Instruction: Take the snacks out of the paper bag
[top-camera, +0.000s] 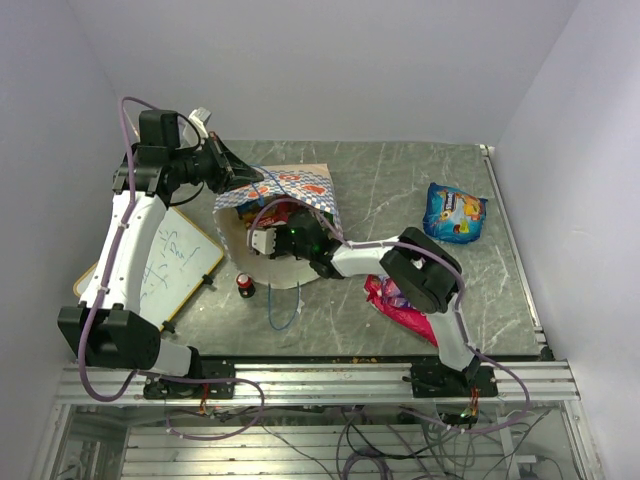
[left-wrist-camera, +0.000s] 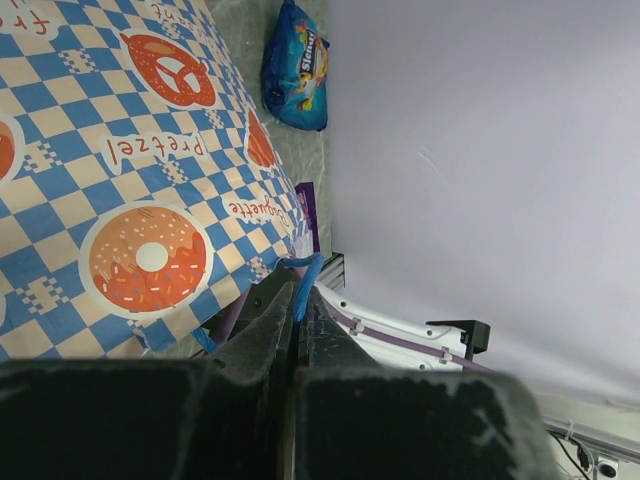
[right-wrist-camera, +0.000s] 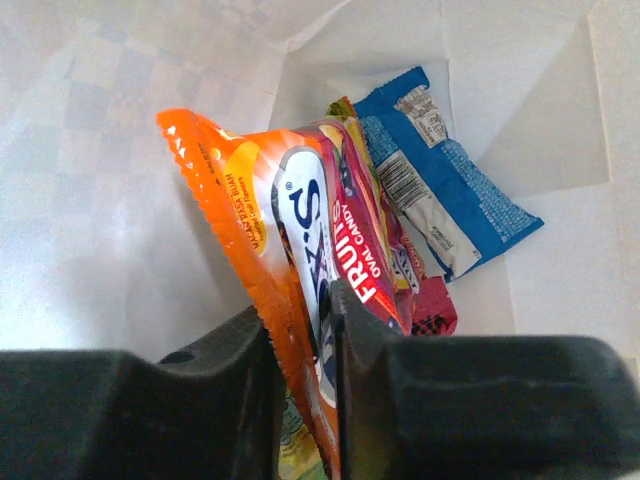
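Right gripper (right-wrist-camera: 300, 335) is closing on a shiny orange crinkly snack packet (right-wrist-camera: 260, 220), deep inside the large cream paper bag with the blue-and-white checkered band (right-wrist-camera: 120, 160). Just beyond the fingers sits a blue-and-white foil packet (right-wrist-camera: 440, 190), with a red packet (right-wrist-camera: 432, 305) beside it. Left gripper (left-wrist-camera: 297, 310) has its fingers together, pinching the bag's thin blue cord handle (left-wrist-camera: 305, 275). Farther out, 1 blue snack packet (top-camera: 455, 212) lies on the grey marbled table (top-camera: 380, 190), well apart from the bag.
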